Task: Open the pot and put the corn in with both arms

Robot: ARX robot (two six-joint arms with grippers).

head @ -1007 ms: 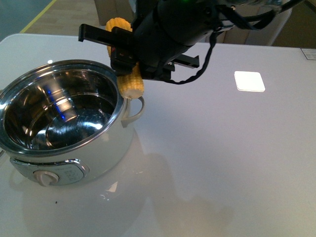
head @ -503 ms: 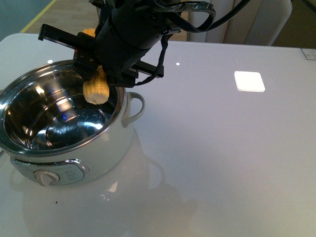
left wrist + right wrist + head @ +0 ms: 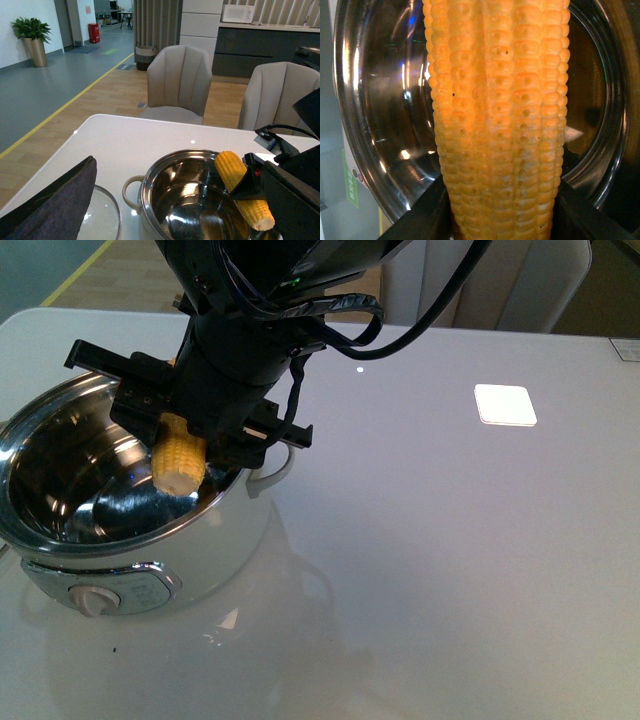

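Note:
The white pot (image 3: pixel 235 535) stands open at the table's left, its steel bowl bare. My right gripper (image 3: pixel 185 432) is shut on the yellow corn (image 3: pixel 178 462) and holds it tilted over the bowl's right side, with the cut end lowest and below rim level. The right wrist view shows the corn (image 3: pixel 495 120) between the black jaws of that gripper (image 3: pixel 500 212), over the steel bowl (image 3: pixel 385 100). The left wrist view shows the pot (image 3: pixel 150 187), the corn (image 3: pixel 240 187) and the right gripper (image 3: pixel 272 187). My left gripper is open; both dark fingers show.
A glass lid (image 3: pixel 106 216) lies on the table beside the pot, under my left finger. The pot's loop handle (image 3: pixel 275 468) and front knob (image 3: pixel 92 600) face right and front. A bright square patch (image 3: pixel 505 404) lies at the table's far right. Chairs (image 3: pixel 180 80) stand behind the table.
My right arm has moved left and down with the corn, from beside the pot's right rim to over the bowl. The corn's lower end has dipped into the pot.

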